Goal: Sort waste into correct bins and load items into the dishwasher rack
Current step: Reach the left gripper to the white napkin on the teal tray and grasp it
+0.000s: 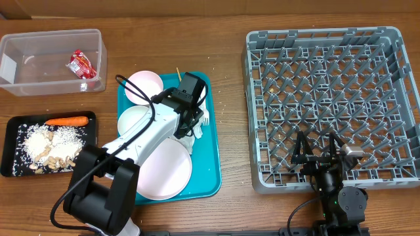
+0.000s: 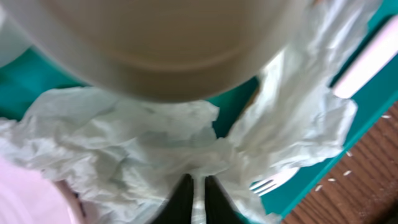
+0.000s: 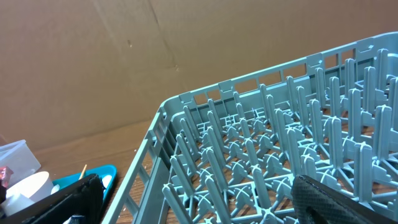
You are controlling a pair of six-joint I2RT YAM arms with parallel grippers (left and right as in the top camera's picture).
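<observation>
We're watching our right gripper [image 1: 319, 154] hanging, jaws wide apart, over the rack's [image 1: 315, 34] near edge. Farther out, our left gripper [image 2: 198, 186] is pinching the crumpled napkin [image 2: 124, 143] on the teal tray [image 1: 211, 164]. Beyond, the wrapper [image 1: 82, 63] is lying in the clear tub [image 1: 39, 65].

Crumpled matt paper napkin [image 2: 124, 143], grey plastic rack [image 1: 328, 98]

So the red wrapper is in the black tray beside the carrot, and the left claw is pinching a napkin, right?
Not quite: the overhead view shows the red wrapper in the clear tub, not the black tray where the carrot lies. The left claw is indeed pinching a napkin.
</observation>
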